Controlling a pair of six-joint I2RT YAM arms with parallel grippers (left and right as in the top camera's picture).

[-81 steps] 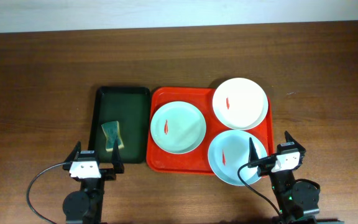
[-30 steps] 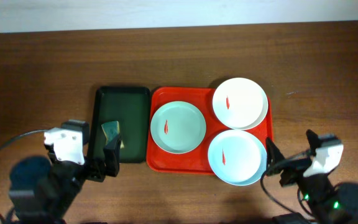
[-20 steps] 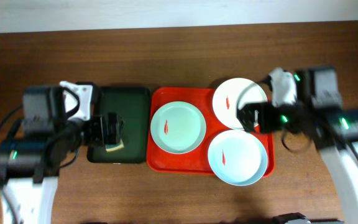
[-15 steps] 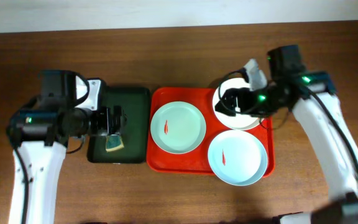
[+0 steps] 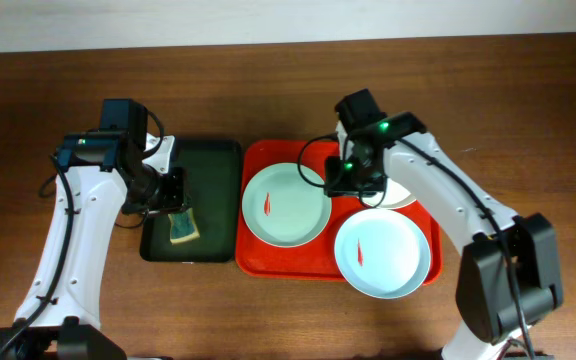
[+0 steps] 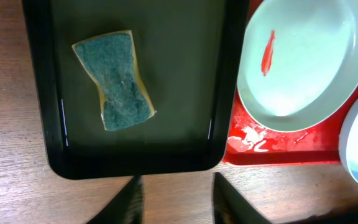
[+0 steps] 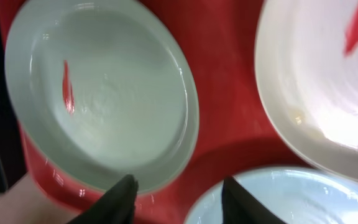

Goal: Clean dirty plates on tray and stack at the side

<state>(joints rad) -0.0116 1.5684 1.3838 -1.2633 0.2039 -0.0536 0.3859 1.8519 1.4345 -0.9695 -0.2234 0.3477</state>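
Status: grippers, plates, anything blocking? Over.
Left gripper open, empty, beside sponge in green tray. Right gripper open, empty, over edge of mint plate. Blue plate, white plate also on red tray, all smeared, none stacked. Nothing blocking.

The right arm [image 5: 438, 190] covers most of the white plate [image 5: 399, 196], and the right wrist view is blurred.

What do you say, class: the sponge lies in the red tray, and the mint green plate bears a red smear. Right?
Wrong tray: the sponge lies in the dark green tray, and the mint green plate bears a red smear. The left wrist view shows it.
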